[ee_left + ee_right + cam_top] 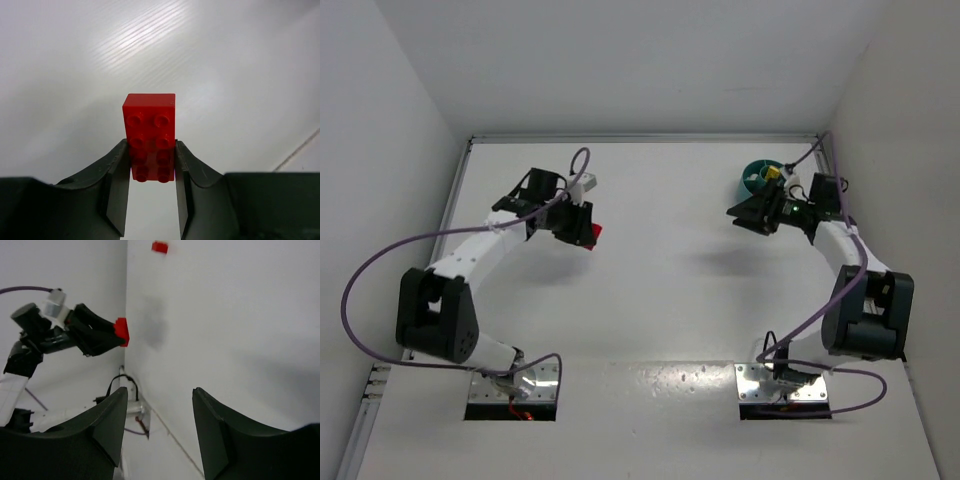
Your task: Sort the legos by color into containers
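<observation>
1. Spanning a white-walled [620, 60] enclosure, the white table [670, 290] shows streaky glare in the left wrist view.
2. Left gripper [151, 147] pinches a red lego brick [150, 120] by its long sides, above the table's left half.
3. Right gripper [160, 400]: jaws spread, nothing between.
4. Only the overhead view shows the teal tub [752, 178], back right, just beside the right gripper.
</observation>
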Tool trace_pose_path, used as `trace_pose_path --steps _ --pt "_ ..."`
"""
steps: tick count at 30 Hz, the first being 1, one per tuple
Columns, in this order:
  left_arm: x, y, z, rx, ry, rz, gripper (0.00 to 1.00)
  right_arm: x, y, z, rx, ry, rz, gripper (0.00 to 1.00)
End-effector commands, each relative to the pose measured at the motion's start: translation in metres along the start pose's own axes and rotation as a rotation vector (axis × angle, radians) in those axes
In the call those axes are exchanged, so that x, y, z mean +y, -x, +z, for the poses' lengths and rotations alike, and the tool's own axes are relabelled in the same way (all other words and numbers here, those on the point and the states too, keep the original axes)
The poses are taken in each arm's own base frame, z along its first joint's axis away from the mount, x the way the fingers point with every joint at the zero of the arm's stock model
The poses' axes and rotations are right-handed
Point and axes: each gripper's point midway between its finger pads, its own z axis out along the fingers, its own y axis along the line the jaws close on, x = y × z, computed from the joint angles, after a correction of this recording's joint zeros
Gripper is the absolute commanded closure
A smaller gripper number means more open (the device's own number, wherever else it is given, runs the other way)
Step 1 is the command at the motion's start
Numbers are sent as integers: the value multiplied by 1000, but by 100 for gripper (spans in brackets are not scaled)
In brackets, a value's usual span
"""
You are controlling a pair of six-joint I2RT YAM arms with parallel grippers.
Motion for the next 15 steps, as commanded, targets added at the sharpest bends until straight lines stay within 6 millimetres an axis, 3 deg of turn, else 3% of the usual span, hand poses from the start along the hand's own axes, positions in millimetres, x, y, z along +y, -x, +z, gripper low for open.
trace_pose_path --steps 1,3,4,7,10,15 --pt "-82 43 -29 -174 -169 287 96 35 -23 4 46 119 -53 45" --pt "-107 60 -45 -251 -158 380 96 41 -32 9 64 138 -31 45" --pt "-129 56 -42 -244 -175 437 96 48 -34 11 68 151 -42 45" --pt "-149 60 -45 -272 -141 531 96 74 -46 22 127 207 -38 45" --pt "-153 69 -38 -263 -119 592 96 93 -46 31 165 230 -16 44" --pt "-186 74 -34 -263 -130 712 96 120 -61 50 246 278 -57 42"
